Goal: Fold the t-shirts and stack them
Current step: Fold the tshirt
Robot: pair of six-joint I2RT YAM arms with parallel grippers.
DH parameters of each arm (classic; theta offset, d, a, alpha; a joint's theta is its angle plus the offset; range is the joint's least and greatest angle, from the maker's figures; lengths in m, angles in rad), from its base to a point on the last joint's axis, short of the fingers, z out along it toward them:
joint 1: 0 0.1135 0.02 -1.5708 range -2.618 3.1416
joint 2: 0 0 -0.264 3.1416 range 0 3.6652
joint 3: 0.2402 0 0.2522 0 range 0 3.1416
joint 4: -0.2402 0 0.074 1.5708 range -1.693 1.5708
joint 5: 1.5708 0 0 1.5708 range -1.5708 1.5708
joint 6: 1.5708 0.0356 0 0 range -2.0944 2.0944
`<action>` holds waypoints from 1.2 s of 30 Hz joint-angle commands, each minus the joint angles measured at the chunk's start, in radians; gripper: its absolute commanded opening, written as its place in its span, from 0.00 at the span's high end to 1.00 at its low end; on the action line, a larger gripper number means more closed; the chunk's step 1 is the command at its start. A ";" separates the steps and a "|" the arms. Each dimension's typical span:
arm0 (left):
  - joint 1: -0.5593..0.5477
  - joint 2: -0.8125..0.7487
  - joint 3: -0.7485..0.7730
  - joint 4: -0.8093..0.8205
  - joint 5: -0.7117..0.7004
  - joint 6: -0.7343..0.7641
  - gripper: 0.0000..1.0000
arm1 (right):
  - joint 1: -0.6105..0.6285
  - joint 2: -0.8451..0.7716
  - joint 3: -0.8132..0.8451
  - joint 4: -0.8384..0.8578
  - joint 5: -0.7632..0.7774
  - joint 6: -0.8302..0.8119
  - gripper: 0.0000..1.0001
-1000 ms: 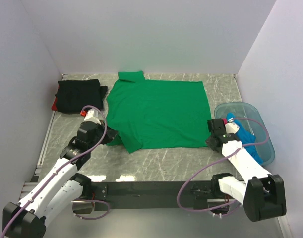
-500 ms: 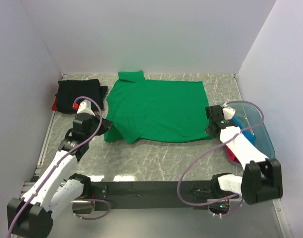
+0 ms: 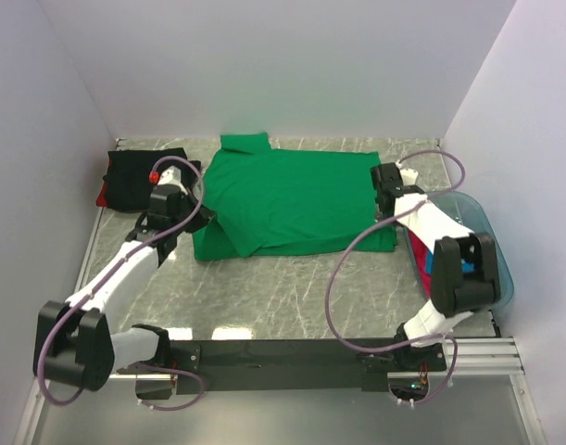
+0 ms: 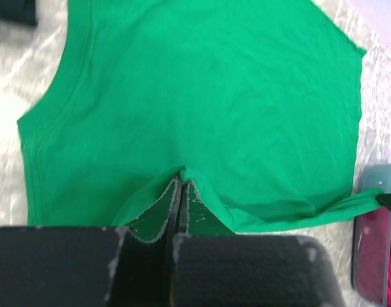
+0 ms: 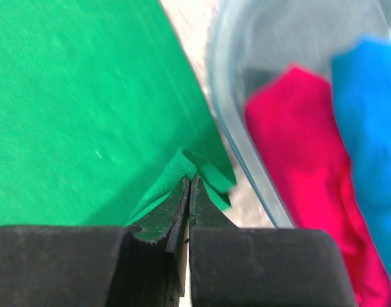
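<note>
Left gripper (image 4: 181,187): pressed shut on a pinch of the green t-shirt (image 3: 292,195) at its lower-left edge.
Right gripper (image 5: 187,182): likewise shut, on the lower-right corner, just beside the tub (image 3: 497,252).
Green t-shirt: spread mid-frame, near hem raised and doubling over.
Versus half a second ago: both pinches carried up-frame, near hem drawn back with them.
Black t-shirt (image 3: 134,176): folded, upper left.

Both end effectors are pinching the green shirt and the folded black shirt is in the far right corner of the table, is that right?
Not quite. The top external view shows the folded black shirt in the far left corner, not the right. The left end effector and right end effector do pinch the green shirt.
</note>
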 commanded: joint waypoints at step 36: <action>0.040 0.415 0.429 0.031 -0.142 0.142 0.16 | 0.037 0.293 0.432 -0.021 -0.004 -0.197 0.41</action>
